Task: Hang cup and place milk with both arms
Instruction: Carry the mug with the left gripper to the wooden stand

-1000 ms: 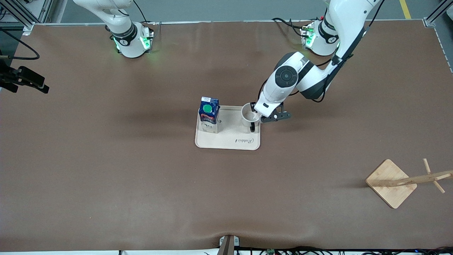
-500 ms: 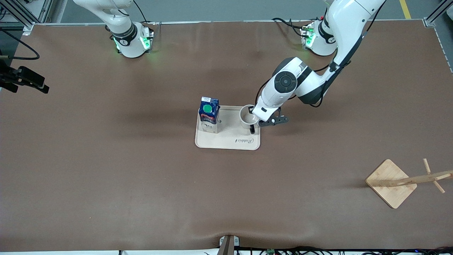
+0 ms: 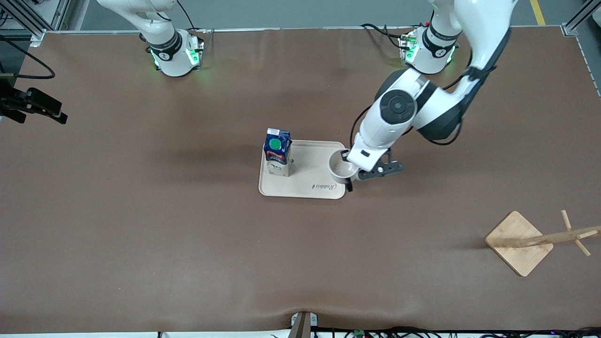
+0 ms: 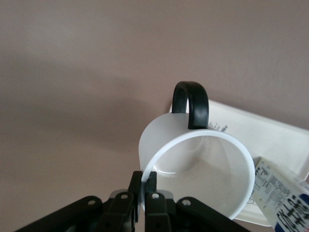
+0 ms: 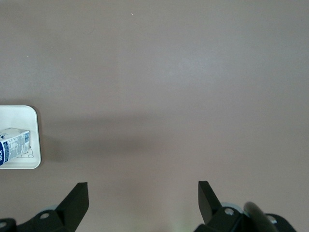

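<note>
Across the brown table (image 3: 141,234) I have both arms based along the edge farthest from the front camera. My left arm (image 3: 404,110) is bent down over the corner of the tray (image 3: 305,178) nearest the left arm's end, and its left gripper (image 3: 350,170) is clamped on the rim of the cup (image 3: 341,168), one finger inside and one outside in the left wrist view. I judge the rim pinch leaves the black handle (image 4: 191,104) free, which is the part that has to go over a peg. The cup seems lifted and overhangs the tray's edge, tipped a little. My right arm (image 3: 155,28) waits near its base; the right gripper (image 5: 142,198) hangs over bare table with its fingers spread wide and nothing between them, probably kept clear until the milk's turn. The wooden rack (image 3: 540,239) stands well apart, toward the left arm's end and nearer the front camera, so the cup has a long carry ahead. The tray lies mid-table and reads "Rabbit" in script along its near edge. The milk (image 3: 277,152) stands upright on the tray's corner toward the right arm's end, green cap up; its panel print is too small for me to read.
</note>
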Controlling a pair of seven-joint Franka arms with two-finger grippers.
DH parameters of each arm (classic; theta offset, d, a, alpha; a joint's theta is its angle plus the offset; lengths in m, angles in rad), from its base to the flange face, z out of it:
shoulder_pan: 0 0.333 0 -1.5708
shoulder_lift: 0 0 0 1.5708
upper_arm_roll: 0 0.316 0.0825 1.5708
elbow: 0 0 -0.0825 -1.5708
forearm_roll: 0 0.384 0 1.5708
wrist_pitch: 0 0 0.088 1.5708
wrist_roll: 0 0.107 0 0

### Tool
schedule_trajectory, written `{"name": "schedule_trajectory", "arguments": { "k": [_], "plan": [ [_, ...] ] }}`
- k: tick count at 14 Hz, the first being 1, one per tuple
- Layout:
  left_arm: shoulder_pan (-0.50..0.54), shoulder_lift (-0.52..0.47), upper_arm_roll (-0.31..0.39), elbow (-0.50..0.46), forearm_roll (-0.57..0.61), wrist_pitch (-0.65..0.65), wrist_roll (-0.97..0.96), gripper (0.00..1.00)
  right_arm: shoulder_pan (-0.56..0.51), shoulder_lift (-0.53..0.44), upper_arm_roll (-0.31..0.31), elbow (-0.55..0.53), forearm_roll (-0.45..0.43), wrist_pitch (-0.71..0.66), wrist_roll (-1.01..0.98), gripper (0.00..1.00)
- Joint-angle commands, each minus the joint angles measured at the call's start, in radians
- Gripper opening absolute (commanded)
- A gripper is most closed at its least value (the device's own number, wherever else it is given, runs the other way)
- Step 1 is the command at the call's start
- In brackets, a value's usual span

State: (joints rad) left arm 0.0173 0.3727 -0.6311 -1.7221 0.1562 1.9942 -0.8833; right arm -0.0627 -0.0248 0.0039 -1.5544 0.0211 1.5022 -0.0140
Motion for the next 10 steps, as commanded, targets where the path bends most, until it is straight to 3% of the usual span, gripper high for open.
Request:
{"name": "schedule_trajectory", "arguments": {
  "k": [1,7,10],
  "plan": [
    [0.096,-0.017,-0.007,0.146,0.014,-0.173,0.146,0.00,-0.002,0.017,0.005,0.028,0.000,-0.007,-0.006,1.00],
    [0.363,-0.072,-0.007,0.219,0.008,-0.212,0.496,0.00,-0.002,0.019,0.005,0.030,0.002,-0.007,-0.007,1.00],
    [0.444,-0.069,-0.004,0.230,0.011,-0.209,0.564,0.00,-0.002,0.038,0.005,0.030,0.000,-0.007,-0.007,1.00]
  ]
}}
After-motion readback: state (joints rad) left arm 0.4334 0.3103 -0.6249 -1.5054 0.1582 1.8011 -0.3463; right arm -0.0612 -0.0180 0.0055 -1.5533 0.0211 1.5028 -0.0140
